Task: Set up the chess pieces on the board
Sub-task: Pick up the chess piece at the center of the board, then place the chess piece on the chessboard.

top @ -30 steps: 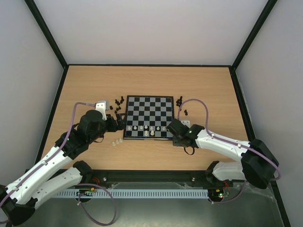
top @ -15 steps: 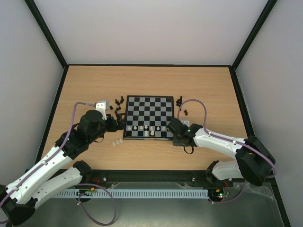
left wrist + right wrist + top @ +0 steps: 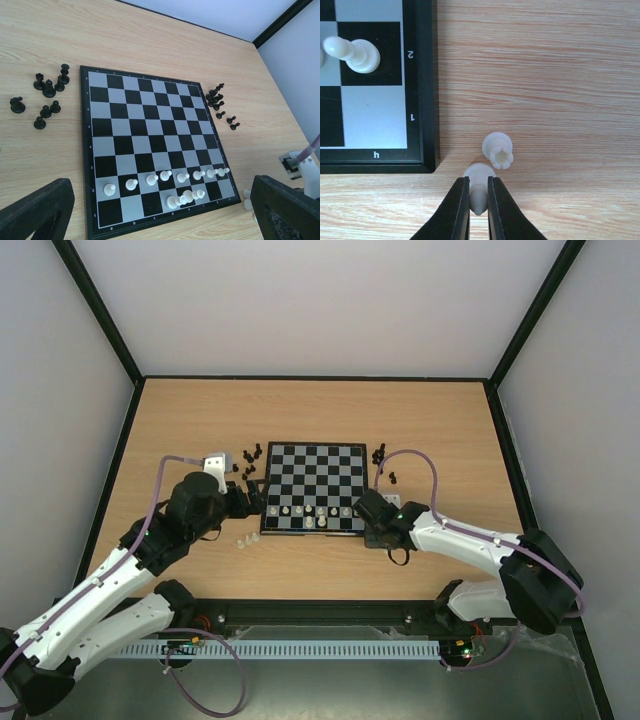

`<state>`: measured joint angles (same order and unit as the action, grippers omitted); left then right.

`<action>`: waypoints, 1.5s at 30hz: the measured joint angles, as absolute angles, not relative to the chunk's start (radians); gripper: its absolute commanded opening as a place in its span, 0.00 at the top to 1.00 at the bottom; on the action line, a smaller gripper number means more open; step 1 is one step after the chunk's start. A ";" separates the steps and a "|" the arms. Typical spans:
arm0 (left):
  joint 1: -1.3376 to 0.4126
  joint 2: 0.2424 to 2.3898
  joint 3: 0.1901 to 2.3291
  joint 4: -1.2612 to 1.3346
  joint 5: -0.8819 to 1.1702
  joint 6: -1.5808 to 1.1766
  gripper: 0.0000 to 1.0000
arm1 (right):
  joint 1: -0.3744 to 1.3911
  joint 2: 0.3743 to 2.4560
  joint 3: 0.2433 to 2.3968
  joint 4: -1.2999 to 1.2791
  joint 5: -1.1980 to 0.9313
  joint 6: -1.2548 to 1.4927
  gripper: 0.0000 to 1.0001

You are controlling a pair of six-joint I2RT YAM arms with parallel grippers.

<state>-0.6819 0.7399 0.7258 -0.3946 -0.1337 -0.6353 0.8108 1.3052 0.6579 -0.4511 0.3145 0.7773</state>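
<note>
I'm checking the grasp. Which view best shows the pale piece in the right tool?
Right wrist: the pale piece sits close-up between the fingers of the right tool. In top external the tool hides it; left wrist shows at most pale specks beside the board.

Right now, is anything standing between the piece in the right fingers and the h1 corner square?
Nothing visible. The pale piece in the right fingers sits just off the board, and square h1 is bare. A second pale piece stands close by, away from the board.

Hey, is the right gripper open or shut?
Shut: the right gripper pinches a pale chess piece between its fingers, on the table off the board, in the right wrist view.
</note>
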 measured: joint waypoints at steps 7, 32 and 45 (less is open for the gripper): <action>-0.682 0.744 0.720 -0.394 -0.134 -0.635 0.00 | 0.811 1.235 0.694 -0.495 0.292 0.770 0.96; -0.682 0.757 0.718 -0.388 -0.141 -0.641 0.00 | 0.891 1.503 0.979 -0.487 0.235 0.672 0.95; -0.682 0.753 0.718 -0.388 -0.147 -0.657 0.01 | 0.917 1.615 1.024 -0.447 0.212 0.652 0.95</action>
<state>-0.6819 0.7528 0.7181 -0.3882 -0.1474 -0.6571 0.9173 1.6146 1.0241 -0.4473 0.2123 0.6518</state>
